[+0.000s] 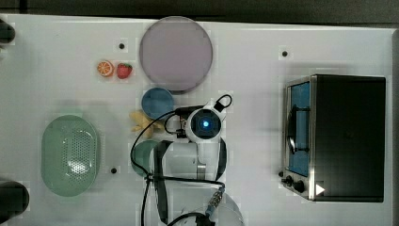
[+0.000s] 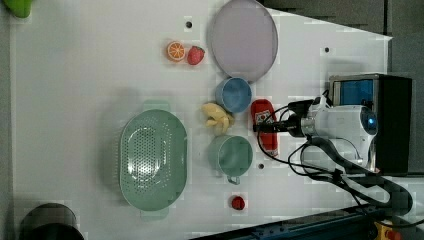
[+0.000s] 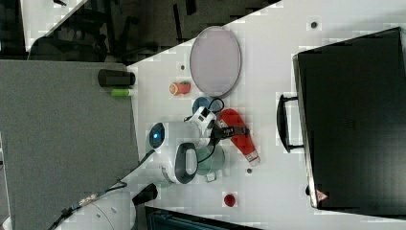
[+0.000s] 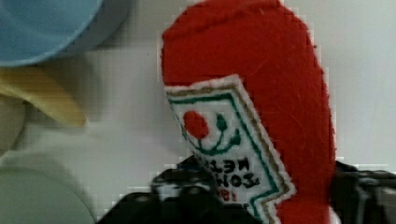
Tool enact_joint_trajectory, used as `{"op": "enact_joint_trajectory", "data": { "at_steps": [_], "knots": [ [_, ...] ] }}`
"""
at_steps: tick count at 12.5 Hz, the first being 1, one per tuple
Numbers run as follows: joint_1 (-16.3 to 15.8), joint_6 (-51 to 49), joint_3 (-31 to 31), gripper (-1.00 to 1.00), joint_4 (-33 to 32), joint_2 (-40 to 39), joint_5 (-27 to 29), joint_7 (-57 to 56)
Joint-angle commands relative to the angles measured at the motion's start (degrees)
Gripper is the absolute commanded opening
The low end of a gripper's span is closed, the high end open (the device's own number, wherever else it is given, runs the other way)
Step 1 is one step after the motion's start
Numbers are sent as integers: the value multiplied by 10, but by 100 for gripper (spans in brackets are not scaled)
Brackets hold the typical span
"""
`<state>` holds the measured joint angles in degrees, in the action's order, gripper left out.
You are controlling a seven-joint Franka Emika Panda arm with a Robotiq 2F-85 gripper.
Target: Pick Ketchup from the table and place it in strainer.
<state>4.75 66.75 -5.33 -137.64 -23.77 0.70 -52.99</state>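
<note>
Ketchup: red soft toy bottle lying flat on the counter, directly under the fingers; in the wrist view its body rises out from between them, label up.
Long axis: in the left view it runs up and down the picture, rounded red end toward the blue cup; in the right view the white ribbed end points away from that cup. The fingers cross this axis about mid-body, so a squeeze would fall across the narrow width, not along the length.
Fingers: one dark finger on each side of the bottle in the wrist view, partly open around it. Whether they already press the fabric I cannot tell; the bottle lies on the counter, not lifted.
Strainer: mint-green oval basket, well apart from the fingers, toward the left view's left, beyond the green cup and the yellow banana toy.
Neighbours: the blue cup sits just beside the bottle's rounded end, the green cup just beside its flank; both are near the fingers.
Arm: the single arm is bent down over the bottle, wrist body covering it in the top view.
Judgement: grasp stage; once the grip is firm, a straight lift should clear both cups before carrying toward the strainer.
</note>
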Motion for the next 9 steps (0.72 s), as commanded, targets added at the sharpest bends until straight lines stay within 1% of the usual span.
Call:
{"op": "enact_joint_trajectory", "data": {
  "at_steps": [1, 3, 4, 7, 9],
  "knots": [
    [1, 11, -2, 16, 18, 44, -1, -17],
    [1, -23, -1, 16, 18, 94, -1, -14],
    [1, -56, -3, 16, 19, 126, 0, -14],
    [-2, -209, -17, 16, 45, 225, 0, -6],
    [-5, -324, -35, 16, 79, 270, 1, 34]
  ]
}}
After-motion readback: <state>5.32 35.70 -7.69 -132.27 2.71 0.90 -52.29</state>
